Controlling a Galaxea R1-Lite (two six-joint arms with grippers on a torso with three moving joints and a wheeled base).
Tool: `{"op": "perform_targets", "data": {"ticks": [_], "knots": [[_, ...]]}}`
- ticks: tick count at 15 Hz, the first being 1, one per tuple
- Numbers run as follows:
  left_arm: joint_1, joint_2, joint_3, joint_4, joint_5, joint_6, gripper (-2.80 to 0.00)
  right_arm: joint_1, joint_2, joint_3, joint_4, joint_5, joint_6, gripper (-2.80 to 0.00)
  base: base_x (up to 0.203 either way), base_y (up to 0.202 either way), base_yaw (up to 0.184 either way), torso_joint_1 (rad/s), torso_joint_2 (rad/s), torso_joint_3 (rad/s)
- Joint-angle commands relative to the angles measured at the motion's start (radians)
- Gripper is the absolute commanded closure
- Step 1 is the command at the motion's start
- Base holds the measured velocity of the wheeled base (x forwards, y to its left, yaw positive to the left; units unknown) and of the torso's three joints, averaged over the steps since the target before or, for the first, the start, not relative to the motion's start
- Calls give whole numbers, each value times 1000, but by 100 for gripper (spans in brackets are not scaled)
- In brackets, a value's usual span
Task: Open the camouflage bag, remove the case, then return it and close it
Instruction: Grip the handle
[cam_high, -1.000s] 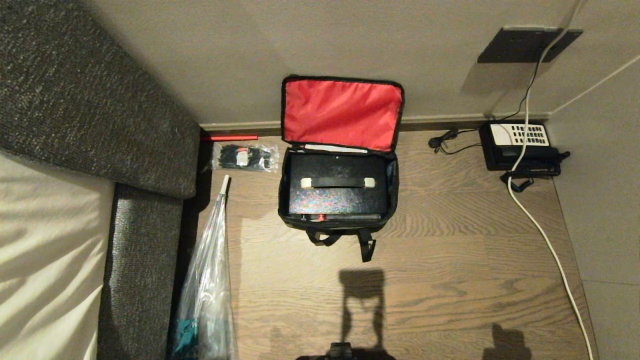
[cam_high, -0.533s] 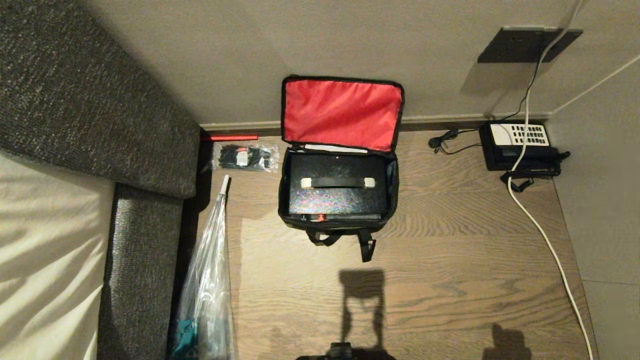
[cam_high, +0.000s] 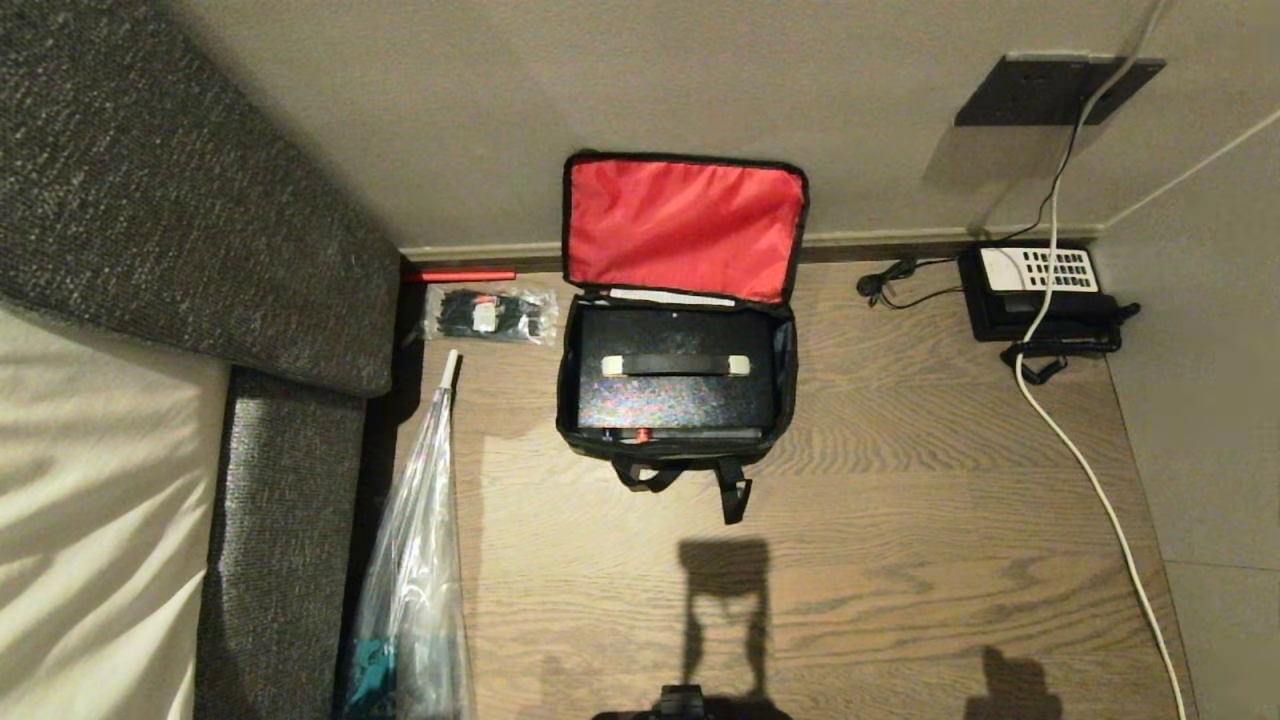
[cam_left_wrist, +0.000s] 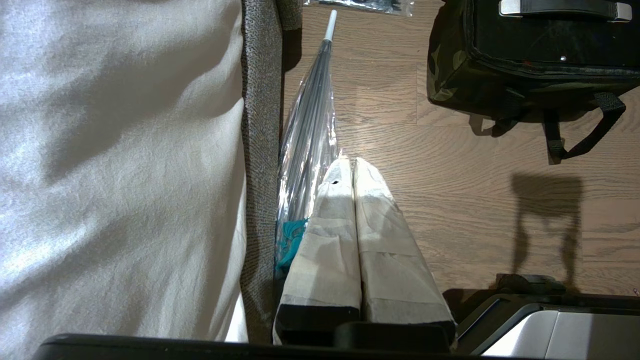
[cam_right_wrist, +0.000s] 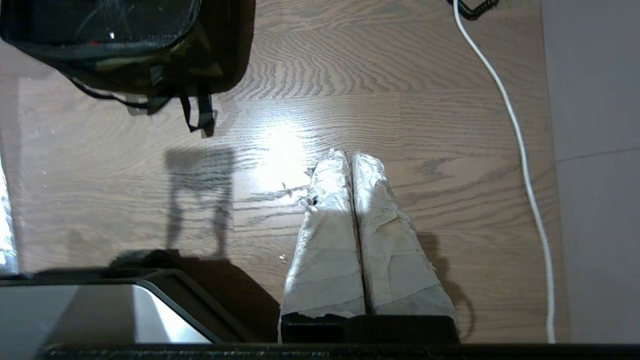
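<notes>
Bag: the camouflage bag (cam_high: 678, 385) sits on the wood floor (cam_high: 900, 520) against the wall, its lid (cam_high: 685, 225) thrown back so the red lining faces the room, leaning on the wall behind it.
Case: the black case (cam_high: 676, 368) lies inside the bag, filling it nearly wall to wall, carry handle (cam_high: 676, 365) up and running across the bag's width; a small red knob (cam_high: 641, 435) shows at the bag's near edge.
Step in hand, as I judge it: either lifting the case out or, if it is already returned, closing the lid; the scene alone does not settle which.
Doing it well: for a lift, take the handle at its middle and pull straight up, since the fit is snug and a tilt would drag the soft walls along. For closing, fold the lid forward from its free top edge.
Straps: two black straps (cam_high: 735, 490) trail from the bag's near side; keep clear of them.
Left gripper (cam_left_wrist: 350, 172): fingers pressed together, empty, well short of the bag, beside a clear umbrella (cam_high: 420, 560) left of the bag.
Right gripper (cam_right_wrist: 350, 165): likewise closed on nothing, over bare floor nearer than the bag.
Right of the bag: a black telephone (cam_high: 1040, 290) and a white cable (cam_high: 1090, 470).
Left of the bag: a clear packet of black ties (cam_high: 490, 313).
</notes>
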Motion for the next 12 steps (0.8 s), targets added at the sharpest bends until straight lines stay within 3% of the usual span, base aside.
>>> {"op": "perform_targets", "data": {"ticks": [1,3,5,6,7,9,12], "knots": [[-1,0,0,0,0,-1,0,0,-13,-41,11,-3,4,0,0,0,0,0,0,0],[-1,0,1,0,0,-1,0,0,-13,-230,139,5,6,0,0,0,0,0,0,0],[0,0,0,0,0,-1,0,0,-12,-514,560,35,8,0,0,0,0,0,0,0],[0,0,0,0,0,-1,0,0,-10,-605,762,53,8,0,0,0,0,0,0,0],[0,0,0,0,0,-1,0,0,7,-655,880,72,7,0,0,0,0,0,0,0],[-1,0,1,0,0,-1,0,0,139,-677,905,84,15,0,0,0,0,0,0,0],[-1,0,0,0,0,-1,0,7,545,-734,767,100,2,0,0,0,0,0,0,0]]}}
